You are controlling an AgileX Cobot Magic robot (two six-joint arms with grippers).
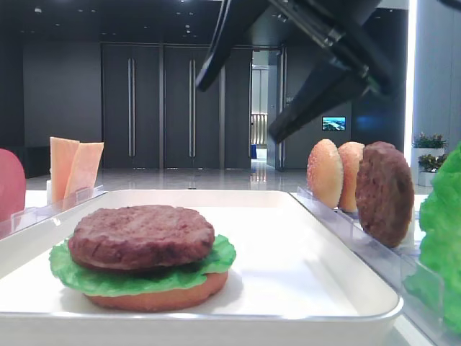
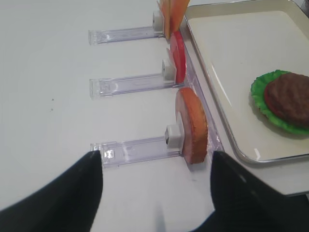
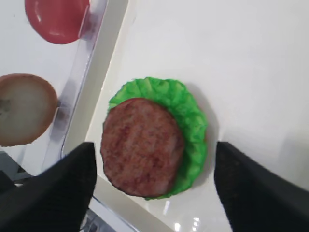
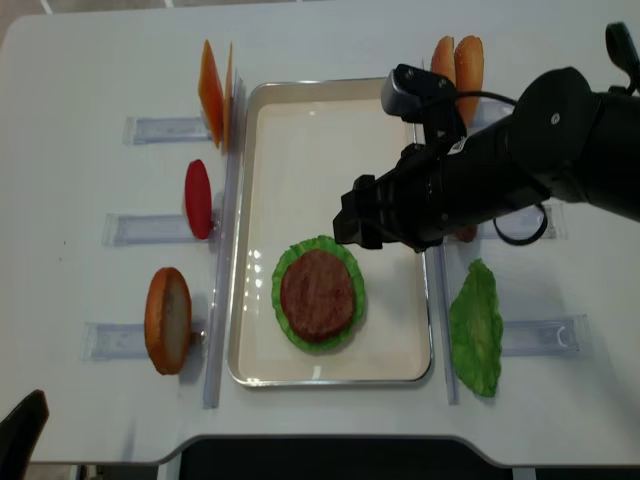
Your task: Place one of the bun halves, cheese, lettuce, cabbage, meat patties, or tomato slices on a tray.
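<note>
On the white tray [image 4: 320,160] sits a stack: a bun half [image 1: 158,297] at the bottom, ruffled lettuce [image 4: 320,243] on it, and a meat patty [image 4: 318,297] on top. My right gripper [image 4: 358,222] hangs open above the tray, just behind the stack and apart from it. In the right wrist view its fingers [image 3: 63,188] stand wide on either side of the patty [image 3: 142,152], holding nothing. My left gripper [image 2: 157,193] is open over bare table left of the tray, near a bun half [image 2: 193,125] standing in a clear rack.
Clear racks flank the tray. Those on the left hold cheese [image 4: 212,92], a tomato slice [image 4: 198,198] and a bun half [image 4: 167,320]. Those on the right hold bun halves [image 4: 457,62], a meat patty [image 1: 385,193] and a lettuce leaf [image 4: 476,328].
</note>
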